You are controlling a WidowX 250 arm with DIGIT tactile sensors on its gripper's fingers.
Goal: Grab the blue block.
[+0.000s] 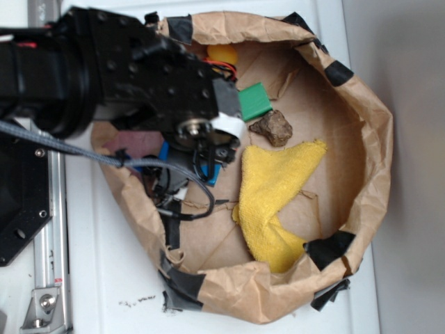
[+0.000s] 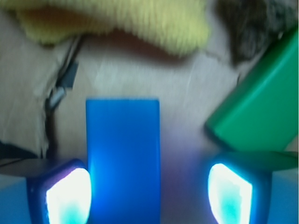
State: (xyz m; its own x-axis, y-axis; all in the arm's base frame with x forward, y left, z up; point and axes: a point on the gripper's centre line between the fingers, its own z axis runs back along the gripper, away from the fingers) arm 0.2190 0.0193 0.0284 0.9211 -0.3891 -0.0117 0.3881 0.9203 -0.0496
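Inside the brown paper basin (image 1: 361, 139), your gripper (image 2: 148, 193) stands wide around the blue block (image 2: 123, 154), which lies flat on the floor, left of the green block (image 2: 261, 112). Approach looks done; closing and lifting remain.

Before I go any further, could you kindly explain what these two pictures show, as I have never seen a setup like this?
The black machine in the exterior view is a robot arm, reaching down into a shallow brown paper tray. That picture is taken from above. The wrist view comes from a camera on the arm itself, looking past its gripper, whose two glowing fingers stand apart. Between them, close to one finger, lies the blue block; nothing is gripped yet. Also in the tray are a green block, a yellow cloth, a brown rock and something orange-yellow at the far rim.
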